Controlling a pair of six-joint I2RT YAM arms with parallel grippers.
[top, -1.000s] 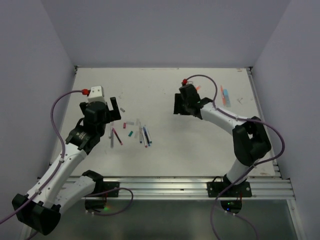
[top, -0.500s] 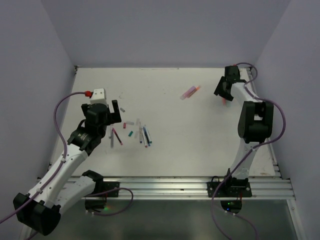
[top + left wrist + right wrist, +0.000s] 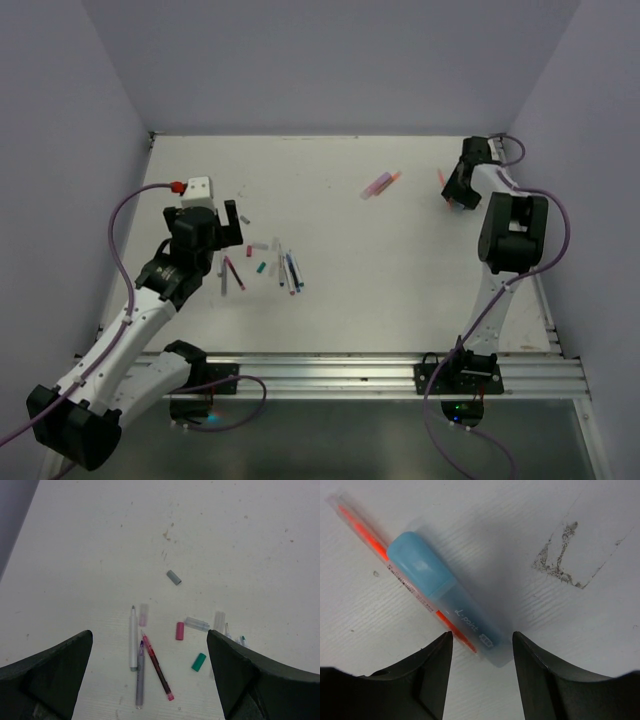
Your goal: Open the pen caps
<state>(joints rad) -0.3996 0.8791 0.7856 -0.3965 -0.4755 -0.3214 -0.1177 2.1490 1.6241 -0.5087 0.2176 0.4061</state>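
Observation:
My left gripper [image 3: 228, 222] hangs wide open above a scatter of pens [image 3: 262, 265]. In the left wrist view its jaws [image 3: 150, 635] frame a white pen [image 3: 133, 639], a grey pen [image 3: 140, 675] and a dark red pen [image 3: 156, 666]. Loose caps lie around them: grey [image 3: 173, 577], pink [image 3: 180, 630], teal [image 3: 198, 662] and clear [image 3: 197, 624]. My right gripper [image 3: 456, 190] is low at the far right, open [image 3: 480, 647]. Its fingers straddle the end of a blue pen [image 3: 465, 617] with a light blue cap [image 3: 417, 560], without touching it. An orange-red pen [image 3: 375, 547] lies against it.
A pink-purple pen [image 3: 380, 183] lies beside an orange pen at the back centre. Purple walls close the table on three sides, and the right wall stands close to my right gripper. A dark scuff [image 3: 560, 555] marks the table beside the blue pen.
My right arm swung from the back centre of the table to the far right, down over the blue and orange pens, and the pink-purple pen now lies uncovered. The left arm barely moved.

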